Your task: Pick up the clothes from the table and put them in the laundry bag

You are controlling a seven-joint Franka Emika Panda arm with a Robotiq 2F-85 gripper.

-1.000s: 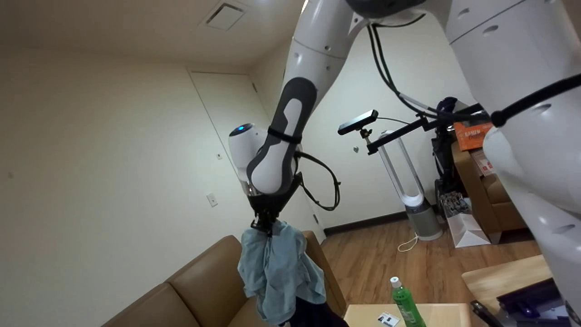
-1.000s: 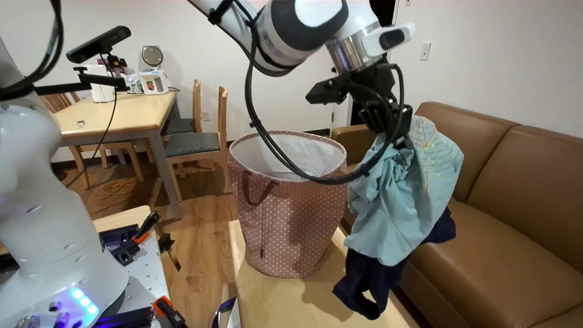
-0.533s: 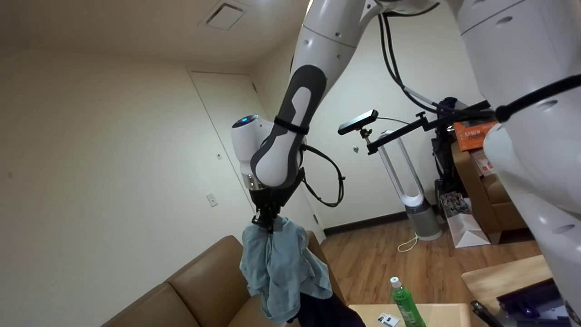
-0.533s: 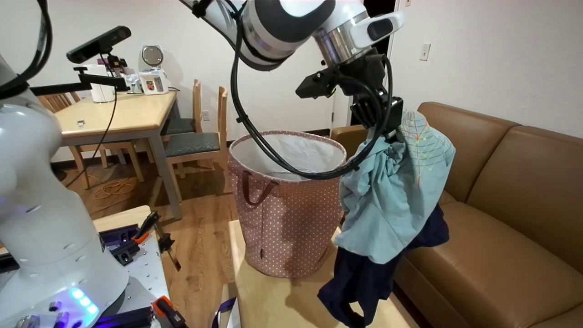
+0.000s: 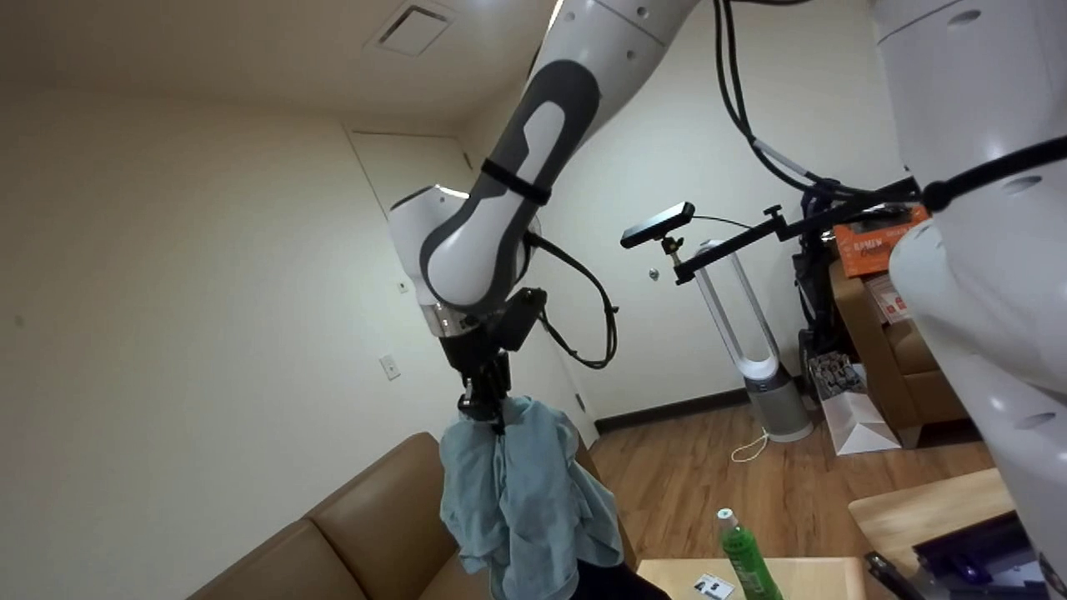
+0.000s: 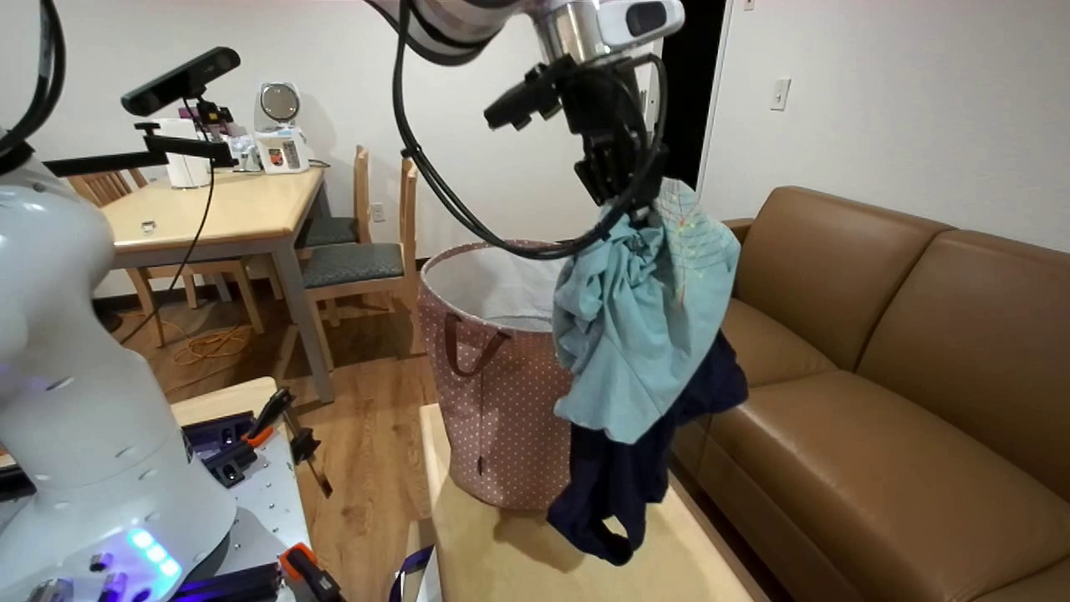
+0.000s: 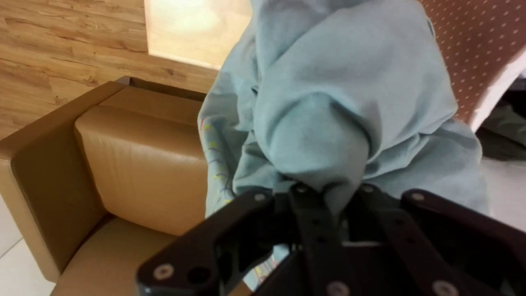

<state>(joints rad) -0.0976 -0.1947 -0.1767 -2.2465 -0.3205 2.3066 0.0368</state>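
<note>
One wooden table [image 6: 259, 209] stands at the left in an exterior view, with a chair [image 6: 351, 262] by its right edge. Next, a pink dotted laundry bag [image 6: 510, 401] stands upright near the far left corner of a low table [image 6: 489, 568]. The clothes [image 6: 627, 351], pale blue with a navy part [image 6: 610, 477] lowest, hang outside the bag over the low table, hiding the bag's right rim; whether they touch it I cannot tell. The gripper [image 7: 335, 193] is clamped on the pale blue fabric. Farthest right, a brown sofa [image 6: 878, 468] sits beyond the low table's right edge.

Clothes [image 6: 639, 351] now nearer laundry bag [image 6: 506, 401]
</note>
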